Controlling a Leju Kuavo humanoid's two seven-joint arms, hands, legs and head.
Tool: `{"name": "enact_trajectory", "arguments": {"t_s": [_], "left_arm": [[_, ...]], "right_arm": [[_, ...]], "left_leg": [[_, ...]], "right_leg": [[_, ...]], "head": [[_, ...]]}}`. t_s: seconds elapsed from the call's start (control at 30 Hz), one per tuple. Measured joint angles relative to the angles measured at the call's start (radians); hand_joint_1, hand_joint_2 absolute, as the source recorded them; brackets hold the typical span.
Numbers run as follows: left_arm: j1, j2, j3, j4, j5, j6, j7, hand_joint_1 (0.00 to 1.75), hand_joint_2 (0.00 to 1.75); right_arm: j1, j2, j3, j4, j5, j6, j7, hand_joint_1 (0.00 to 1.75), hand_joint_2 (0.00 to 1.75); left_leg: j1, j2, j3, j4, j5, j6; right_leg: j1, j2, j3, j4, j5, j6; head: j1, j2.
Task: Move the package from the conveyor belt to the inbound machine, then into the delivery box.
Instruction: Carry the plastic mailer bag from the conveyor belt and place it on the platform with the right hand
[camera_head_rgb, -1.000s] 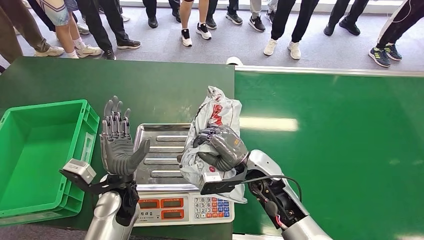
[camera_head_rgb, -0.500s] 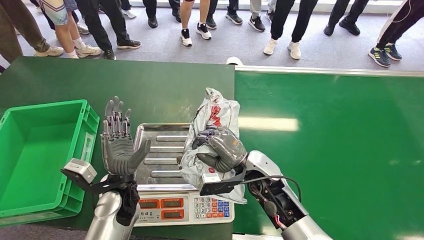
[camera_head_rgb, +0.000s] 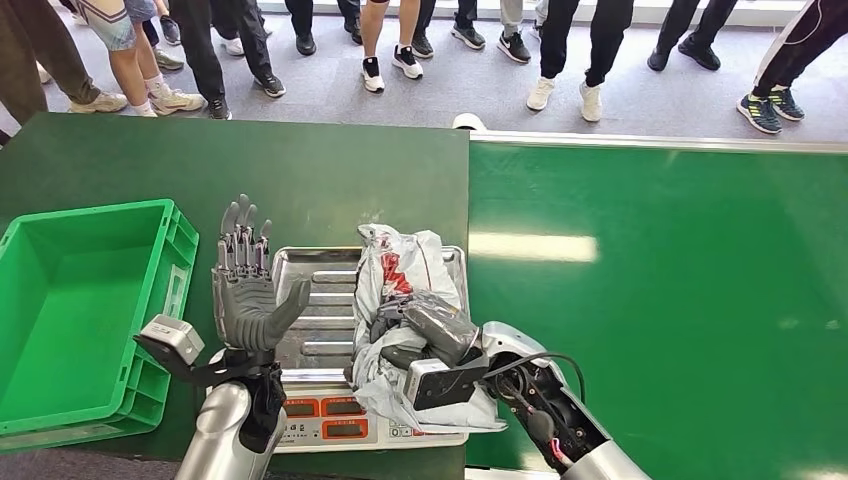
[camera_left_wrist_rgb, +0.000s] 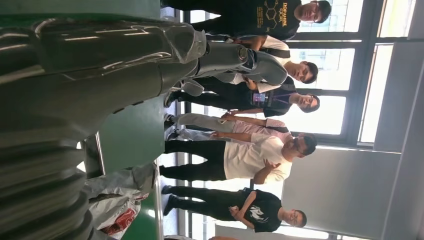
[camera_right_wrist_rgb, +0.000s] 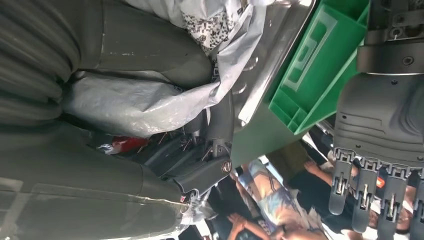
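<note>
The package is a crumpled grey plastic mailer with red print. It lies across the right half of the steel scale tray of the inbound machine. My right hand grips it from the near side, fingers wrapped around the bag. My left hand is raised upright over the tray's left edge, palm facing me, fingers straight and spread, holding nothing. The green delivery box stands empty at the left. The green conveyor belt runs on the right.
The scale's keypad and red displays face me below the tray. A dark green tabletop carries the scale and box. Several people stand beyond the far edge and appear in the left wrist view.
My right hand has lowered the package from above the tray's right edge down onto the tray and shifted it left. My left hand has barely moved.
</note>
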Motion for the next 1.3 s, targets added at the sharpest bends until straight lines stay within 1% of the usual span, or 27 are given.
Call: {"name": "enact_trajectory", "arguments": {"t_s": [0.17, 0.37, 0.57, 0.63, 0.73, 0.8, 0.93, 1.13, 1.3], "left_arm": [[-0.001, 0.000, -0.014, 0.010, 0.012, 0.013, 0.000, 0.00, 1.75], [-0.002, 0.001, -0.022, 0.015, 0.015, 0.014, 0.000, 0.00, 1.75], [-0.003, 0.001, -0.026, 0.015, 0.015, 0.018, 0.000, 0.00, 1.75], [-0.003, 0.001, -0.026, 0.015, 0.015, 0.024, 0.000, 0.00, 1.75], [-0.002, 0.003, -0.025, 0.015, 0.015, 0.032, 0.000, 0.00, 1.75], [-0.001, 0.005, -0.025, 0.015, 0.015, 0.035, 0.000, 0.00, 1.75], [-0.001, 0.007, -0.024, 0.015, 0.015, 0.037, 0.000, 0.00, 1.75], [0.006, 0.008, -0.022, 0.010, 0.012, 0.037, 0.000, 0.00, 1.75], [0.009, 0.010, -0.020, 0.006, 0.010, 0.038, 0.000, 0.00, 1.75]], "right_arm": [[-0.001, -0.006, 0.039, 0.014, -0.076, 0.025, -0.001, 1.75, 1.75], [-0.003, -0.009, 0.063, 0.023, -0.098, 0.036, -0.001, 1.75, 1.75], [-0.006, -0.014, 0.089, 0.026, -0.145, 0.072, -0.001, 1.73, 1.75], [-0.009, -0.014, 0.098, 0.030, -0.141, 0.053, -0.001, 1.71, 1.75], [-0.013, -0.013, 0.103, 0.040, -0.116, -0.008, -0.001, 1.71, 1.75], [-0.015, -0.012, 0.105, 0.046, -0.108, -0.031, -0.001, 1.71, 1.75], [-0.017, -0.010, 0.109, 0.054, -0.101, -0.043, 0.000, 0.00, 1.75], [-0.015, -0.004, 0.102, 0.062, -0.080, -0.140, 0.010, 0.00, 1.75], [-0.002, 0.005, 0.044, 0.049, -0.132, -0.165, 0.000, 0.00, 1.75]], "left_leg": [[0.000, 0.000, 0.000, 0.000, 0.000, 0.000], [0.000, 0.000, 0.000, 0.000, 0.000, 0.000], [0.000, 0.000, 0.000, 0.000, 0.000, 0.000], [0.000, 0.000, 0.000, 0.000, 0.000, 0.000], [0.000, 0.000, 0.000, 0.000, 0.000, 0.000], [0.000, 0.000, 0.000, 0.000, 0.000, 0.000], [0.000, 0.000, 0.000, 0.000, 0.000, 0.000], [0.000, 0.000, 0.000, 0.000, 0.000, 0.000], [0.000, 0.000, 0.000, 0.000, 0.000, 0.000]], "right_leg": [[0.000, 0.000, 0.000, 0.000, 0.000, 0.000], [0.000, 0.000, 0.000, 0.000, 0.000, 0.000], [0.000, 0.000, 0.000, 0.000, 0.000, 0.000], [0.000, 0.000, 0.000, 0.000, 0.000, 0.000], [0.000, 0.000, 0.000, 0.000, 0.000, 0.000], [0.000, 0.000, 0.001, 0.000, 0.000, 0.000], [0.000, 0.000, 0.001, 0.000, 0.000, 0.000], [0.000, 0.000, 0.000, 0.000, 0.000, 0.000], [0.000, 0.000, 0.000, 0.000, 0.000, 0.000]], "head": [[0.000, 0.000], [0.000, 0.000], [0.000, 0.000], [0.000, 0.000], [0.000, 0.000], [0.000, 0.000], [0.000, 0.000], [0.000, 0.000], [0.000, 0.000]]}}
